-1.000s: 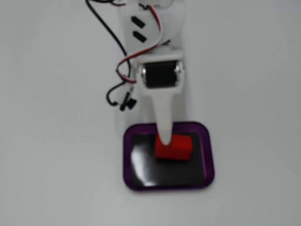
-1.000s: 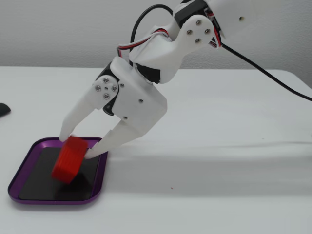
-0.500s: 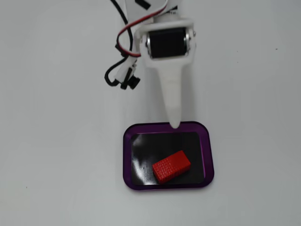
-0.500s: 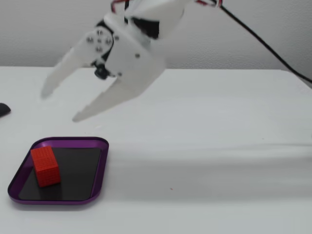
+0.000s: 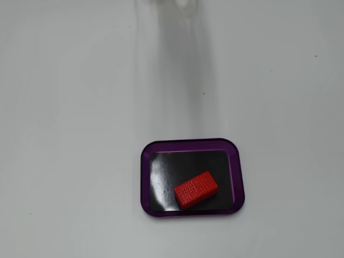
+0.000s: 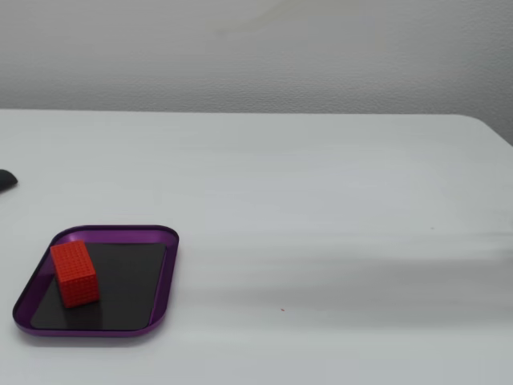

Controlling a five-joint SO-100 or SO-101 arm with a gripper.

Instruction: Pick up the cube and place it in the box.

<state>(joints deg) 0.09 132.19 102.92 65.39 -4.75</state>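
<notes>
The red cube (image 5: pixel 195 189) lies on the black floor of the purple-rimmed box (image 5: pixel 189 143), towards its lower right part and turned at a slant. In the other fixed view the cube (image 6: pixel 74 273) rests on the left side of the box (image 6: pixel 164 273), at the lower left of the white table. Only a blurred bit of the gripper or arm shows at the top edge of one fixed view.
A white table shows in both fixed views. A small dark object (image 6: pixel 6 180) sits at the left edge of one fixed view. The table's far edge meets a grey wall, and its right corner (image 6: pixel 485 122) shows there.
</notes>
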